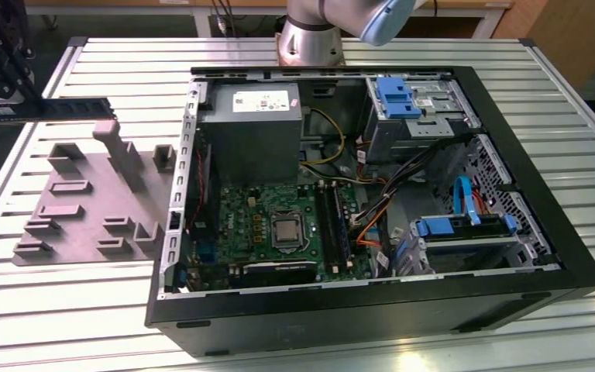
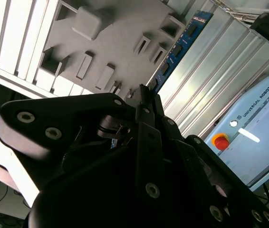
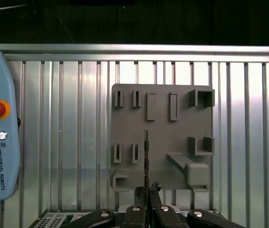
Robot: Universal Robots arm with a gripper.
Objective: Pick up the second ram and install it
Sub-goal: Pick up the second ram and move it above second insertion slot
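Evidently, the gripper (image 3: 147,191) was clamped on the second ram (image 3: 146,152). It pinched the thin stick near its middle, so a good length projected on both sides of the fingertips. In the exterior view the second ram (image 1: 49,108) hung level above the slatted table (image 1: 70,310). It was by the far edge of the grey holder plate (image 1: 80,201) and well apart from the open computer case (image 1: 380,318). The black sockets (image 1: 334,217) on the green motherboard (image 1: 266,225) lay low inside that case.

Hazards, judged from this position:
- The middle grip left a lever on each side. Light contact could pivot the stick between the fingers and bring it skewed to a socket.
- The orange cables (image 1: 375,213) ran just beside the sockets and could snag the stick.
- The case wall stood between stick and board, so a low approach would probably strike it.
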